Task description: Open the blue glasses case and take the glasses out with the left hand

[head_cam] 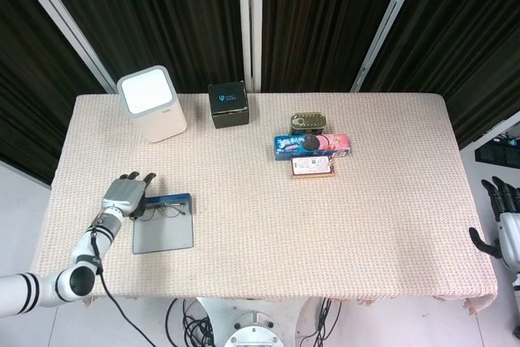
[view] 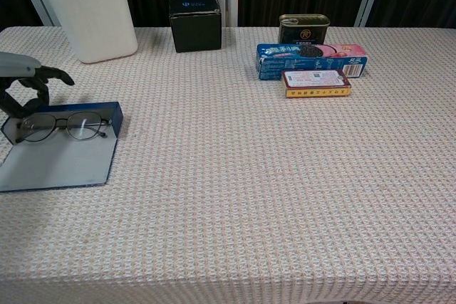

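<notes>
The blue glasses case (view: 108,116) lies open on the table's left side, its grey lid (view: 60,167) flat toward the front edge. The thin-framed glasses (view: 63,127) rest along the blue tray. My left hand (view: 23,80) sits at the case's left end. Its dark fingers (view: 13,102) curl down onto that end by the left lens, and one finger points away to the right. Whether the fingers hold anything is hidden. The head view shows the same left hand (head_cam: 122,194) beside the case (head_cam: 166,219). My right hand (head_cam: 504,219) hangs off the table's right edge, fingers apart, holding nothing.
A white box-shaped appliance (head_cam: 150,103) and a black box (head_cam: 228,103) stand at the back left. A tin (head_cam: 309,122), a blue biscuit pack (head_cam: 313,145) and a small orange box (head_cam: 313,167) sit right of centre.
</notes>
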Tool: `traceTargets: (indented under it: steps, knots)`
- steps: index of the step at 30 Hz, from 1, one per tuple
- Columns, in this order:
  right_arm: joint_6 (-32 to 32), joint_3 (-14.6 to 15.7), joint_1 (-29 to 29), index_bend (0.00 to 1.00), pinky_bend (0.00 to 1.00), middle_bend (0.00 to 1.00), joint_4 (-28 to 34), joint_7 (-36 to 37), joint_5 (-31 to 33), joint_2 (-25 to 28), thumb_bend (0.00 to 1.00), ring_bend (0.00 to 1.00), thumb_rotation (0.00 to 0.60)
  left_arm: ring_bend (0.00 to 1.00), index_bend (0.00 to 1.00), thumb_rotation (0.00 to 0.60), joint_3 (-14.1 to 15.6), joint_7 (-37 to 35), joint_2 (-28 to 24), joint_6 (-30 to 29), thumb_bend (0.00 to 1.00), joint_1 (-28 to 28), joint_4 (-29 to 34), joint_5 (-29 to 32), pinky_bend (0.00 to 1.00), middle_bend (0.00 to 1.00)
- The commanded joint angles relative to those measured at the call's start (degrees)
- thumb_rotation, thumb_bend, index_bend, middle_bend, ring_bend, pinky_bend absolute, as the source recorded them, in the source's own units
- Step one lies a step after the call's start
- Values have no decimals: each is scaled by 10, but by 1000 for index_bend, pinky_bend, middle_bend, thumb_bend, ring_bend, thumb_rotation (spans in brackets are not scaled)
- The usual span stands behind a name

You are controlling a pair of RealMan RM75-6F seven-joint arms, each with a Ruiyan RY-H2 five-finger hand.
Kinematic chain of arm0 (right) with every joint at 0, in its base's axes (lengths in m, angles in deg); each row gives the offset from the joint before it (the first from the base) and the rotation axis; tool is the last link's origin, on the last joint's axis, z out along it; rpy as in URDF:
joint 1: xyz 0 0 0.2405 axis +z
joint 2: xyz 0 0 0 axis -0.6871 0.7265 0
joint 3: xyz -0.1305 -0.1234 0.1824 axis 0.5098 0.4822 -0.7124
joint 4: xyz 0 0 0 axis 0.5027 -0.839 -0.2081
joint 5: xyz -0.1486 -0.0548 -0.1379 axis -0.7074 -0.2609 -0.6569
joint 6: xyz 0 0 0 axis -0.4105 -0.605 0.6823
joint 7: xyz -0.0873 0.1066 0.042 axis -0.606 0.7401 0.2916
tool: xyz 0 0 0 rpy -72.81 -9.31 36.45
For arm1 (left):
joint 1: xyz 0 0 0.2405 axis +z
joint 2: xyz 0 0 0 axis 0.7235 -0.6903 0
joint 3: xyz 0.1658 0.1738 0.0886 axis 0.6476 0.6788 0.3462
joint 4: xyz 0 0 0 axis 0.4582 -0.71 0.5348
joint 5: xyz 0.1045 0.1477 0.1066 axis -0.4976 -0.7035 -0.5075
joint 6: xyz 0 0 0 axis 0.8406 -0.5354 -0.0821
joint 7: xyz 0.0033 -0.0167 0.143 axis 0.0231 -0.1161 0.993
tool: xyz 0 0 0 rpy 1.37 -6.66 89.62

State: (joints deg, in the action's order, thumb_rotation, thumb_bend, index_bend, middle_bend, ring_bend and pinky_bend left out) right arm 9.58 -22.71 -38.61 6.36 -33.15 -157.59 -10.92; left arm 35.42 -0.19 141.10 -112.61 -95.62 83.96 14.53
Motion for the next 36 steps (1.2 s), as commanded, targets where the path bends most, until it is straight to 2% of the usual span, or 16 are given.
traceTargets:
  steps: [1, 9, 12, 15, 17, 19, 26, 36]
  knots:
    - [1, 0, 1, 0, 0, 0, -1, 1, -1, 0, 279, 0, 600, 61, 75, 600, 4, 3, -4, -7, 665, -5, 12, 6, 139, 422]
    - [1, 0, 1, 0, 0, 0, -3, 1, -1, -1, 280, 0, 600, 66, 75, 600, 9, 1, -9, -11, 662, -8, 28, 6, 145, 428]
    - [2, 0, 1, 0, 0, 0, -3, 1, 0, -2, 279, 0, 600, 71, 78, 600, 6, -7, -10, -18, 626, -6, 30, -8, 162, 370]
    - [1, 0, 1, 0, 0, 0, -3, 1, 0, -1, 279, 0, 600, 73, 107, 600, -5, -32, -10, -39, 468, 8, 32, -56, 201, 252]
    - [-1, -1, 1, 0, 0, 0, -2, 1, 0, 0, 279, 0, 600, 73, 126, 600, -9, -48, -13, -45, 328, 17, 38, -80, 216, 229]
    - [-4, -1, 0, 0, 0, 0, 0, 1, -1, 2, 279, 0, 600, 73, 144, 600, -9, -57, -18, -48, 261, 23, 46, -99, 227, 225]
    - [-10, -2, -2, 0, 0, 0, 5, 2, -5, 7, 280, 0, 600, 73, 268, 600, -2, -65, -18, -52, 251, 37, 58, -124, 235, 225]
    - [0, -2, 1, 0, 0, 0, 0, 3, 1, 5, 279, 0, 600, 73, 314, 600, -9, -55, 3, -47, 261, 30, 32, -96, 237, 225]
